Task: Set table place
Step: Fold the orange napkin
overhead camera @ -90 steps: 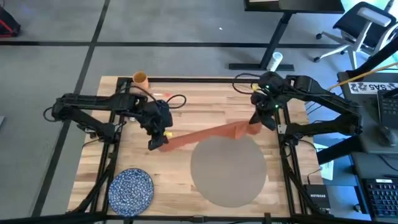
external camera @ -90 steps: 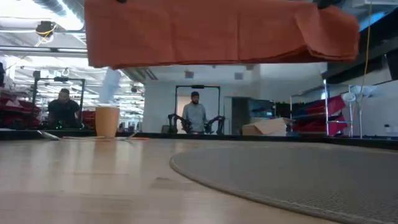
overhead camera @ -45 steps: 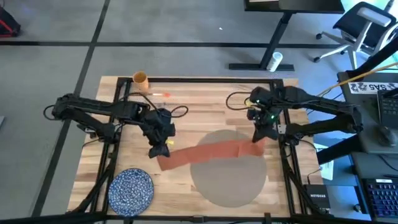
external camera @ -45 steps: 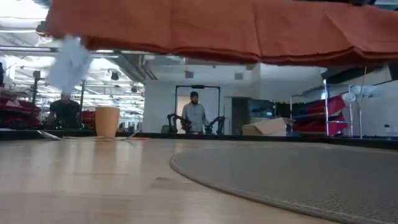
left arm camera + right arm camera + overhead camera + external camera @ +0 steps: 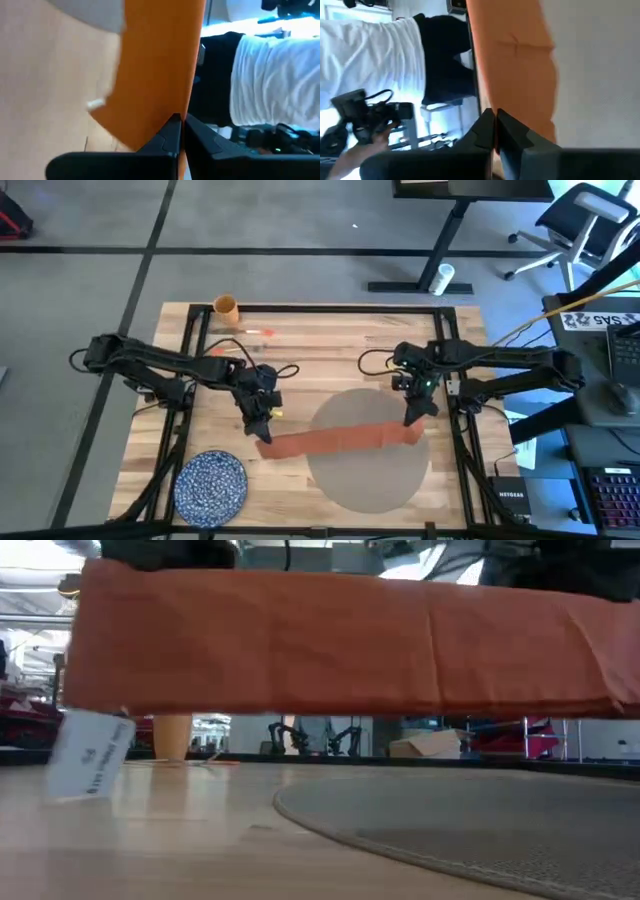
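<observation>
A speckled blue plate (image 5: 211, 483) sits at the near left corner of the plank surface (image 5: 330, 355), an orange cup (image 5: 226, 307) at the far left. The left gripper (image 5: 262, 430) pinches one end of the rust-red napkin (image 5: 340, 439), fingers closed. The cloth hangs taut across the round grey-beige placemat (image 5: 366, 462), lying right of centre. The right gripper (image 5: 411, 420) clamps its other end.

- Left gripper (image 5: 262, 427), arm reaching in from the table's left edge, is pinched tight on the napkin's (image 5: 340, 439) left end.
- Right gripper (image 5: 413, 418), near the right edge, clamps the other end.
</observation>
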Tool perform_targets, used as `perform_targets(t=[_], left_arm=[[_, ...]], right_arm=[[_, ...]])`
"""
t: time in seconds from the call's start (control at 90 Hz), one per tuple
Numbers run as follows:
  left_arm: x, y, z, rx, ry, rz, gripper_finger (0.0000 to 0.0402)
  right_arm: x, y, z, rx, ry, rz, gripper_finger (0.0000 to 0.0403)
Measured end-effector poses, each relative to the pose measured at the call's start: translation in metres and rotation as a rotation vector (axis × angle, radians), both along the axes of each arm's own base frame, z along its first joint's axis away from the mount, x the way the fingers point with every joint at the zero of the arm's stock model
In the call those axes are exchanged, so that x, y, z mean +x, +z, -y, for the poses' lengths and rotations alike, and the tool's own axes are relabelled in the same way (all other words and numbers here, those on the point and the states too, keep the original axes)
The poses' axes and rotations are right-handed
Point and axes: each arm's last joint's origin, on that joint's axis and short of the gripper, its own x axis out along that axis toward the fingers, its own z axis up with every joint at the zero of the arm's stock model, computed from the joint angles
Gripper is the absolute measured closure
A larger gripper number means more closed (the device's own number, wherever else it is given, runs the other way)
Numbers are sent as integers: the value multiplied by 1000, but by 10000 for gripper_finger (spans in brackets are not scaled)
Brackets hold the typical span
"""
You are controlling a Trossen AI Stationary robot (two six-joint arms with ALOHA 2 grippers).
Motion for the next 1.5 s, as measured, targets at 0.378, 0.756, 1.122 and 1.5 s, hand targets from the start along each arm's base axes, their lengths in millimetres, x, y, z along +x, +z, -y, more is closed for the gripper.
perform_targets(t=[0.378, 0.756, 1.122, 1.5], left_arm=[[5, -6, 12, -9, -10, 0, 402], [20, -55, -16, 109, 25, -135, 402], [26, -78, -28, 168, 33, -174, 402], [17, -81, -29, 198, 30, -274, 402]], right_arm=[[5, 2, -5, 31, 45, 73, 403], [8, -1, -1, -161, -28, 58, 403], [9, -6, 4, -361, -109, 11, 403], [9, -8, 8, -531, -192, -41, 403]])
